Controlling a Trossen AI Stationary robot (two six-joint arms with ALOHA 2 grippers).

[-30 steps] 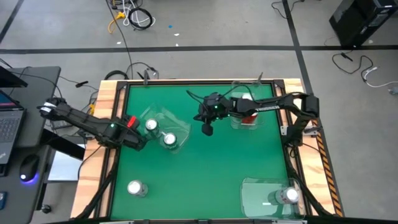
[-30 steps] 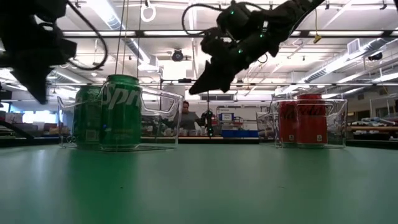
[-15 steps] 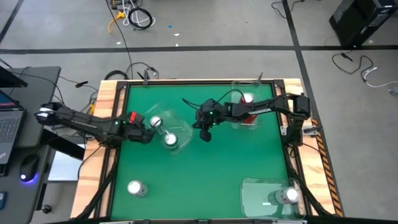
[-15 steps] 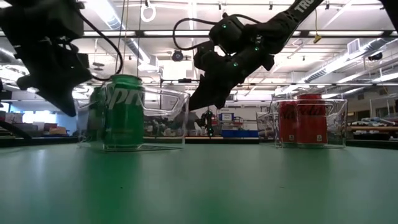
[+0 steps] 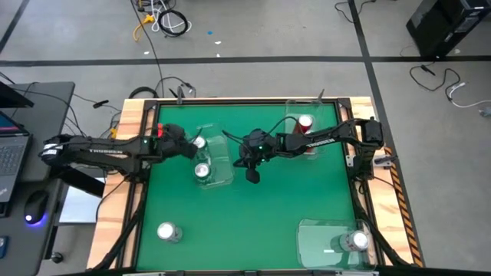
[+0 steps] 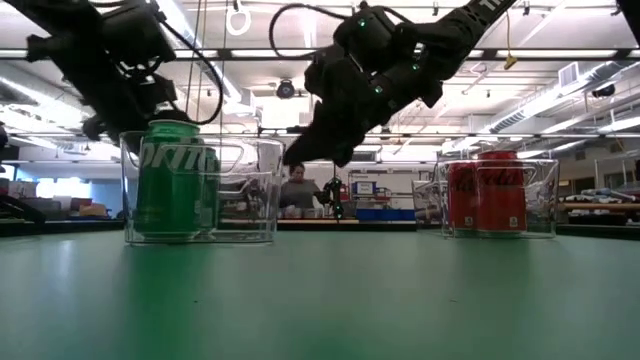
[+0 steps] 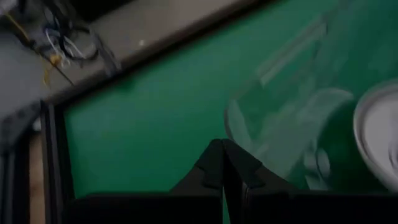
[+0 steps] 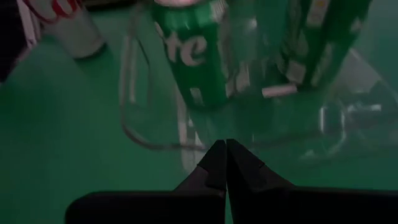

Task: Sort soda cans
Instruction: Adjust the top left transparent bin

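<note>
Two green soda cans (image 5: 201, 142) (image 5: 202, 171) stand upright in a clear tray (image 5: 222, 157) left of the table's middle. My left gripper (image 5: 186, 146) is shut at the tray's left wall, near its far corner (image 7: 229, 118). My right gripper (image 5: 252, 176) is shut, hangs slanting down just right of the tray, and faces the green cans (image 8: 189, 50). A red can (image 5: 305, 123) stands in a clear tray at the far right. One silver can (image 5: 167, 231) stands bare on the mat at the near left. Another silver can (image 5: 354, 241) stands in the near-right tray (image 5: 318, 241). My left gripper has its shut fingertips (image 7: 222, 149) right at the tray's left wall, coming in level-to-slanting from the table's left. I cannot tell whether they touch it. My right gripper touches nothing that I can see.
Wooden rails (image 5: 138, 153) border the green mat. In the low view the red cans (image 6: 490, 195) stand in their tray at the right. The middle and near middle of the mat (image 5: 253, 222) lie bare. A laptop and a mouse lie beyond the table's left edge.
My left gripper has swept along the tray's left side toward the far edge and the right, turning as it went. The tray with the green cans has turned about, and its far can has swung to the right. My right gripper has sunk a little toward the near edge.
</note>
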